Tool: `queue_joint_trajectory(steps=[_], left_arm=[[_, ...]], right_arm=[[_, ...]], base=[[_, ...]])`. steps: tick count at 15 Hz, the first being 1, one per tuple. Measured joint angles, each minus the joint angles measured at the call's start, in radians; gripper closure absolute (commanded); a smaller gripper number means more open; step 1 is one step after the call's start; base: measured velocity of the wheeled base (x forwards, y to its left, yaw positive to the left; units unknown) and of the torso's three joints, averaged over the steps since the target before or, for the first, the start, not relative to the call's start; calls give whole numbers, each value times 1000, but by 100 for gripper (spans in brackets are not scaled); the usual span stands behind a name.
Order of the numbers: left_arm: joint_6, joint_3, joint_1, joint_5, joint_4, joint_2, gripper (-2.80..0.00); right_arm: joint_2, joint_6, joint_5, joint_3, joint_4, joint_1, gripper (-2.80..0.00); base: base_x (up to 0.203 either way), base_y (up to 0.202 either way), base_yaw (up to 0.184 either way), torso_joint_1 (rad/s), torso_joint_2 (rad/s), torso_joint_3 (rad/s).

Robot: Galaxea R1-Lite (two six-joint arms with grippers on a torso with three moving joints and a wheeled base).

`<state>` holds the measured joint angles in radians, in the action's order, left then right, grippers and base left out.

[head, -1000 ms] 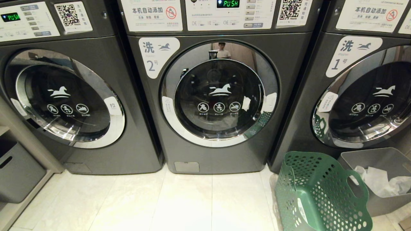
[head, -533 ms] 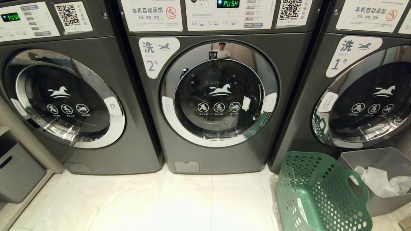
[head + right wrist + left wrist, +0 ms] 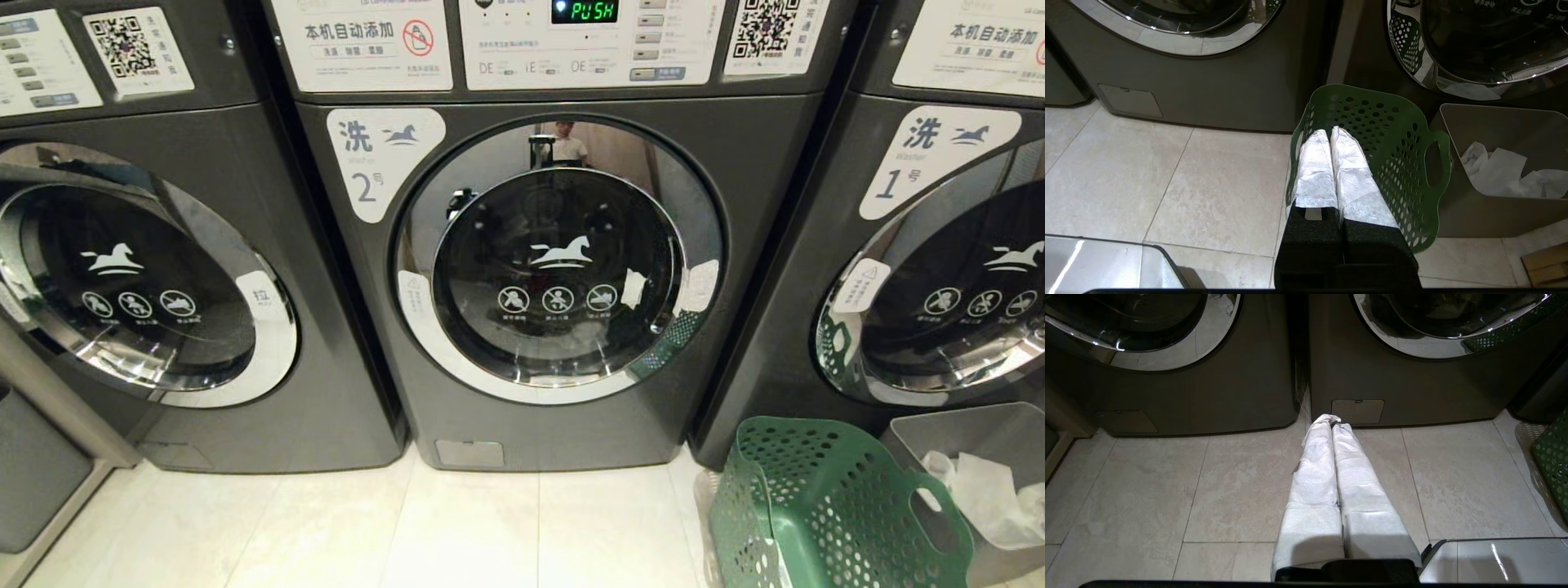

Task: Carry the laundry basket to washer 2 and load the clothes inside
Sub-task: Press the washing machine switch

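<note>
Washer 2 [image 3: 555, 261], dark grey with a blue "2" label [image 3: 380, 159], fills the middle of the head view, its round chrome-rimmed door closed. The green laundry basket [image 3: 824, 506] stands on the floor to its right, in front of the neighbouring machine, and I see nothing inside it. The clothes are out of view. My right gripper [image 3: 1329, 131], shut and wrapped in white, hovers over the basket's [image 3: 1396, 134] open top. My left gripper [image 3: 1333, 421], also shut and empty, points at the floor by washer 2's base [image 3: 1412, 384]. Neither arm shows in the head view.
Washer 1 [image 3: 939, 245] stands to the right and a third machine [image 3: 147, 269] to the left, doors closed. A plain grey bin [image 3: 971, 433] with white crumpled material [image 3: 988, 498] sits against the basket's right. A grey box [image 3: 33, 465] is at lower left. Pale tiles lie before washer 2.
The whole head view has shifted: the machines now look larger and sit lower and further apart in the picture, so the camera moved. Basket and bin have not moved on the floor.
</note>
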<state>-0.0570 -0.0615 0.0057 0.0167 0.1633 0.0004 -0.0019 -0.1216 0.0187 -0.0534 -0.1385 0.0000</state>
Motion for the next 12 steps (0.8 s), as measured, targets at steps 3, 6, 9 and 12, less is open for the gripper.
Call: queue_joint_trajectory(steps=[3,6,9,12], left_arm=[[0,0,0,0,0,0,0],[0,0,0,1,0,0,0],[-4,0,0,2,0,0,0],[-5,0,0,2,0,0,0]], right_arm=[[0,4,0,0,0,0,0],[0,4,4,-1,0,0,0],[0,-17,4,-9,0,0,0],[23,-81,34,-148,-12,0,0]], base=[[194,0,-1,4,1,4],[196,0,0,3,7,3],[107,0,2,2,2,0],[0,0,0,0,0,0]])
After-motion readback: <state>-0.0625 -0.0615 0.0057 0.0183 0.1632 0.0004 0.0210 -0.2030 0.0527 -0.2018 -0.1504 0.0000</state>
